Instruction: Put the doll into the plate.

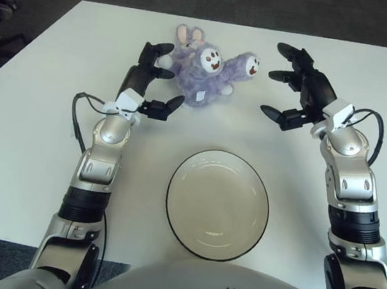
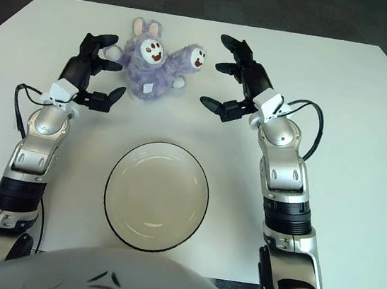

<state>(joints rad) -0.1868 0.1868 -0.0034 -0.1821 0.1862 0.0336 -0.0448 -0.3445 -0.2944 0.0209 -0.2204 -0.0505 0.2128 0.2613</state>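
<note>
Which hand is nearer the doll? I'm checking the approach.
Left. The left hand is right against the doll's left side; the right hand is open, apart on its right.

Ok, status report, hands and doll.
Left hand open at doll, right hand open beside it. Doll on table, ungrasped. Plate empty, path clear.
</note>
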